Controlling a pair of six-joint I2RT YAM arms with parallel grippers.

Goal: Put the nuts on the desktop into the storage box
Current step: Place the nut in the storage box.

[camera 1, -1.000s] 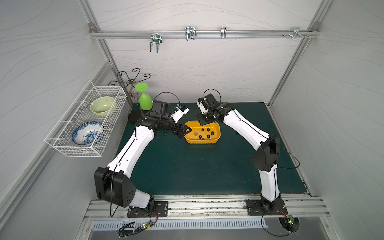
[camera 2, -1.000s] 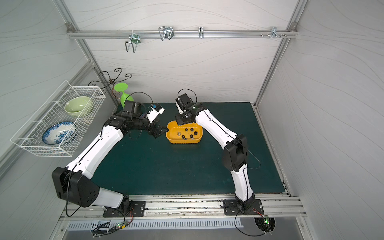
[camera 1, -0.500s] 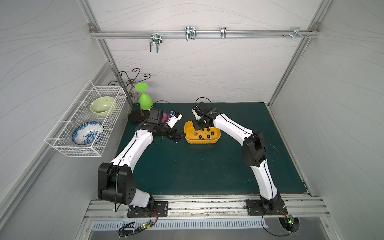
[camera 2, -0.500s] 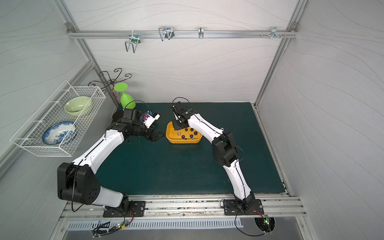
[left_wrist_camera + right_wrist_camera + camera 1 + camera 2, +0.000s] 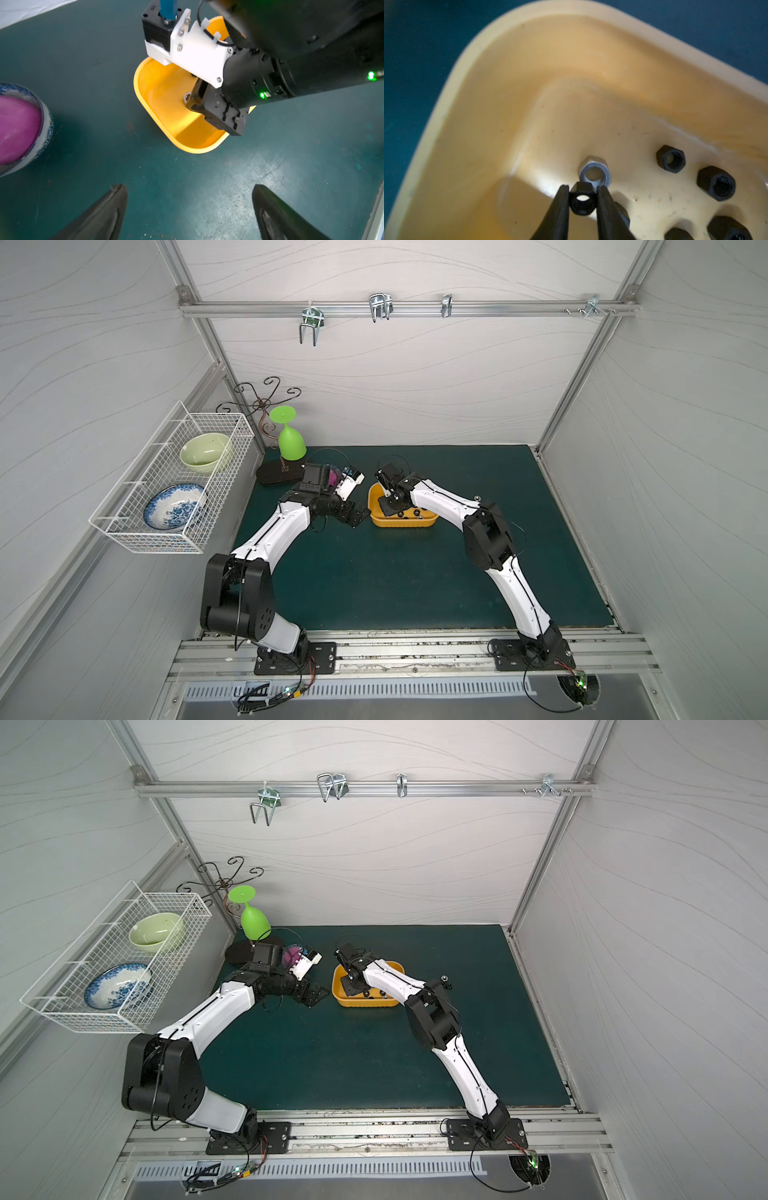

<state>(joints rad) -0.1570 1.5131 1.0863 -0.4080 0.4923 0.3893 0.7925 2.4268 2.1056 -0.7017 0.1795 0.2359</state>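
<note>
In the right wrist view my right gripper (image 5: 582, 197) is shut on a small black nut (image 5: 581, 200), held low inside the left end of the yellow storage box (image 5: 471, 87). Just past the fingertips a silver nut (image 5: 595, 173) lies on the box floor, with several black nuts (image 5: 670, 159) beside it. Both top views show the box (image 5: 403, 524) (image 5: 365, 1004) on the dark green desktop (image 5: 395, 585). Two nuts (image 5: 445, 981) lie on the desktop right of the box. My left gripper (image 5: 189, 191) (image 5: 359, 516) hangs open and empty over the mat, just left of the box (image 5: 162, 116).
A small blue-and-white bowl with a pink ball (image 5: 18, 128) (image 5: 334, 479) sits behind the left wrist. At the back left corner an upturned green goblet (image 5: 291, 439) hangs on a black-based metal stand. A white wire basket (image 5: 174, 485) with two bowls is fixed to the left wall.
My right arm has folded at the elbow and brought its gripper down into the left end of the box. My left gripper has drawn back a little from the box's left end.
</note>
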